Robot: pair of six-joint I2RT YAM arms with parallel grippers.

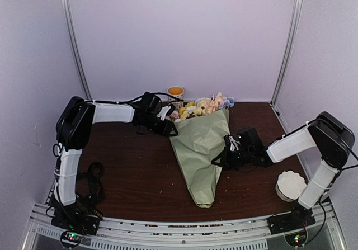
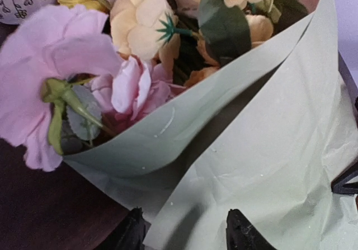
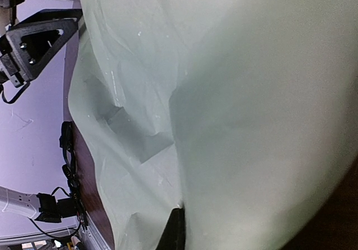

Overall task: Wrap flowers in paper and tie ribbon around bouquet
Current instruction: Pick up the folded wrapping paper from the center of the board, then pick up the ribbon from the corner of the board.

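1. Thin sage-green paper sheet [image 1: 202, 149], rolled as a cone round the yellow, pink & peach artificial flowers [image 1: 204, 105], lies mid dark-brown table [image 1: 128, 171].
2. R gripper [image 1: 224, 154]: clenched on the cone's right flap. I judge this stops the wrap springing open.
3. L gripper [image 2: 187, 232]: released, fingers apart at the bloom end.
4. Long axis runs near–far. Blooms point to the far wall, tip toward the arm bases.

Creased sage-green paper [image 3: 235, 93] filling view, brown table [image 3: 92, 205] strip at left
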